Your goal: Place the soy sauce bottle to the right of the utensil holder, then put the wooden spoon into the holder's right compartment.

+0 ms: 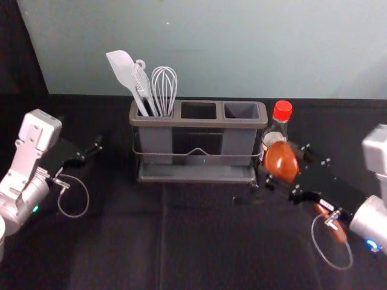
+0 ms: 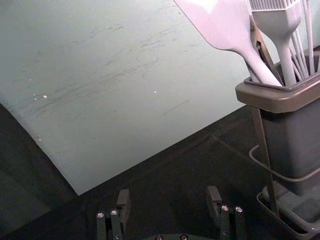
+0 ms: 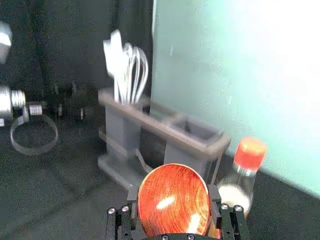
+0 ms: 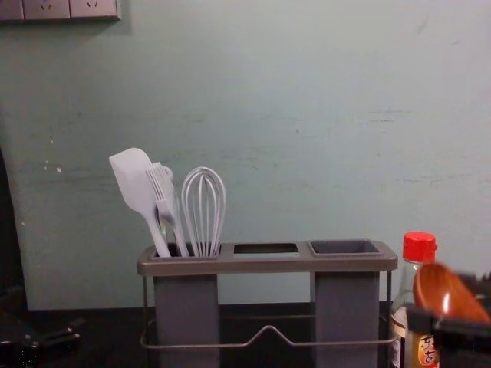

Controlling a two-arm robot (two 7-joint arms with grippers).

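Pinching glossy brown wooden spoon [image 4: 443, 293], likely light but slick, near bowl [image 1: 281, 162] with right gripper [image 3: 173, 194], well apart from spread left gripper [image 2: 169, 194].

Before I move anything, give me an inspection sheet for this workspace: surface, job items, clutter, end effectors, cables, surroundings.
Surface: black cloth.
Soy sauce bottle: upright, just right of the utensil holder.
Wooden spoon: held, not yet in the right compartment.
Clutter: spatula, brush and whisk, standing in the holder's left compartment.
Right end effector: closed on the spoon, in front of the bottle.
Left end effector: open, left of the holder, nothing held.
Cables: thin loops at the left wrist and right wrist.
Surroundings: pale, scuffed wall behind; wall sockets.
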